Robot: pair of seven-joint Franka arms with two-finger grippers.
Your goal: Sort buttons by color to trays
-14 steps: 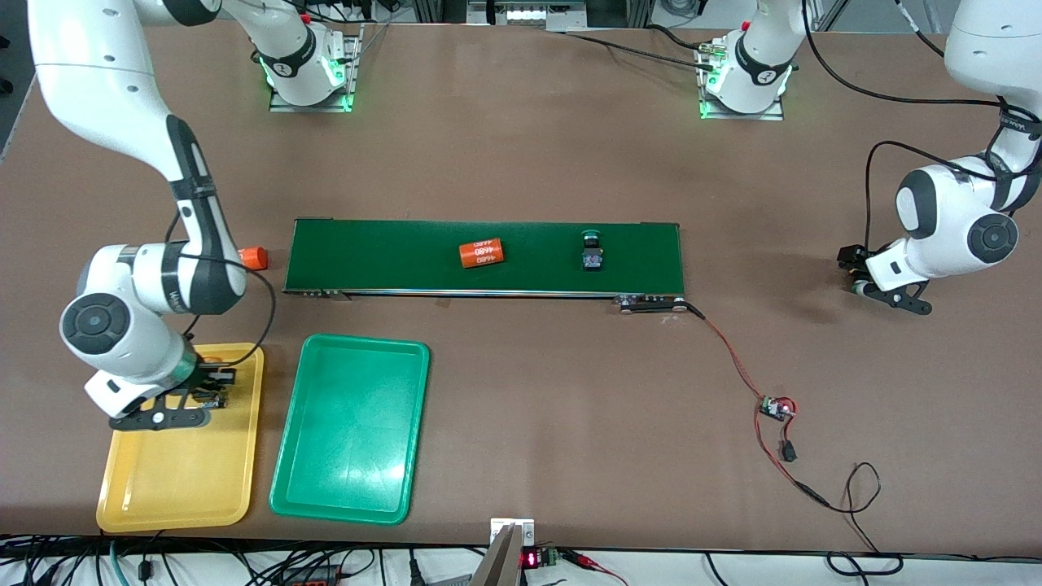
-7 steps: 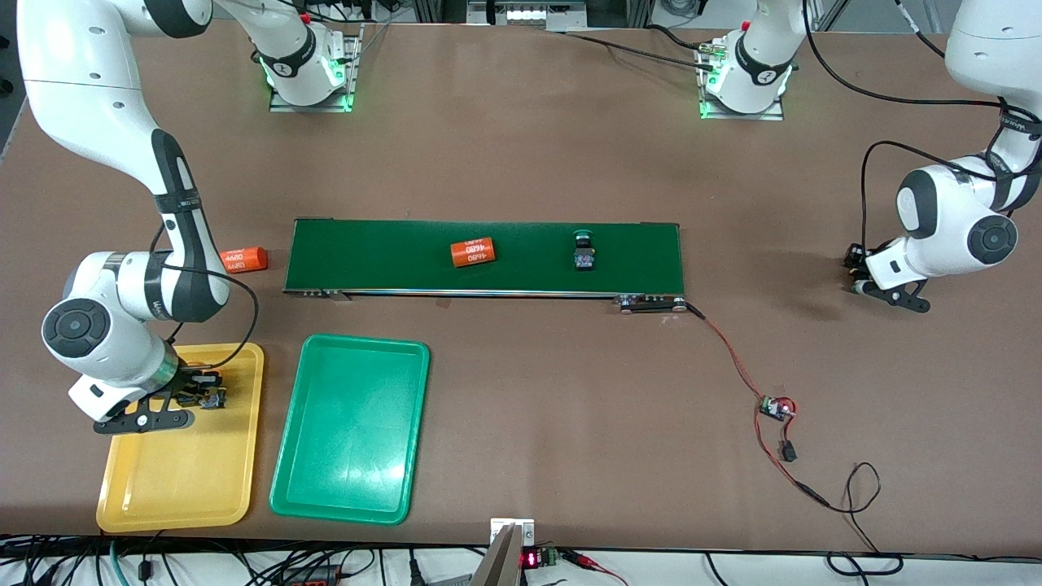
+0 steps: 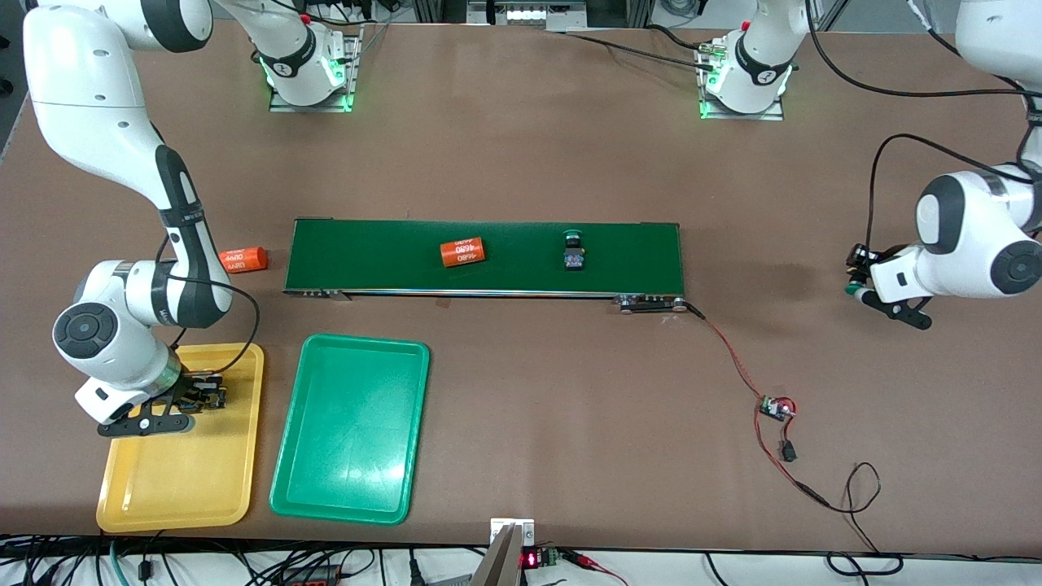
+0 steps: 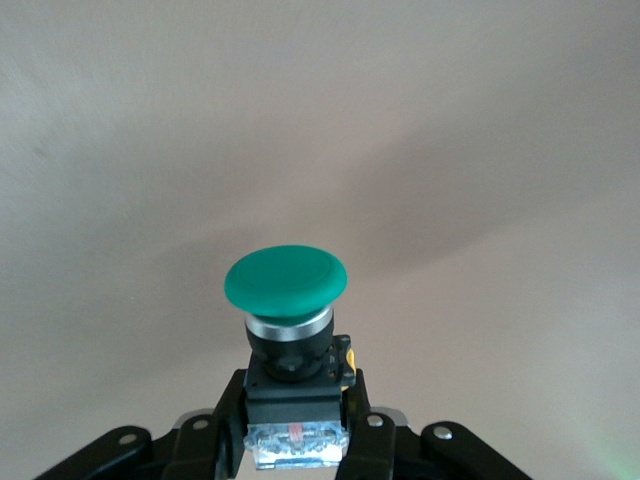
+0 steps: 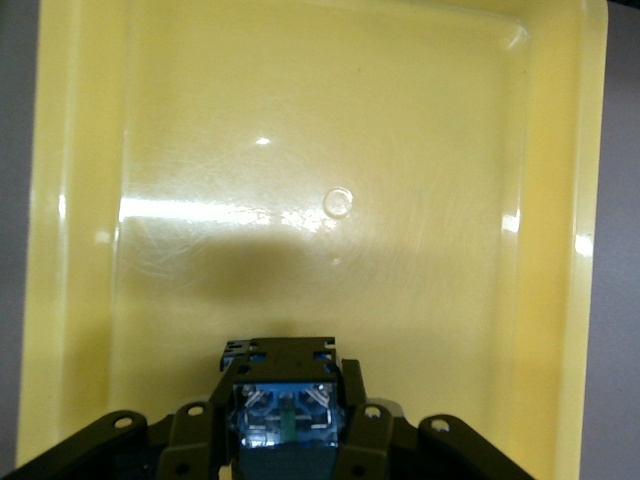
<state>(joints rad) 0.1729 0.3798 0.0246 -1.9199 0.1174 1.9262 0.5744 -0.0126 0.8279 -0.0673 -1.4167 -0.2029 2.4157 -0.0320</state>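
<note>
Delivery step: your right gripper [image 3: 213, 393], clamped on a button [image 5: 285, 405], hangs over the yellow tray [image 3: 183, 480], so lower and release; left gripper [image 4: 296, 462], clamped on a green button [image 4: 286, 283], carries it to the green tray [image 3: 350, 496].

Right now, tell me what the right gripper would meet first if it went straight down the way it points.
Most likely the yellow tray's bare floor: the right gripper, shut on a button, points at it with nothing between, though height is unclear.

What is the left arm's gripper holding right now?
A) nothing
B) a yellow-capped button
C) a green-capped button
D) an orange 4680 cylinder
C: in the left wrist view the left gripper has its jaws shut on the dark body of a green-capped button.
</note>
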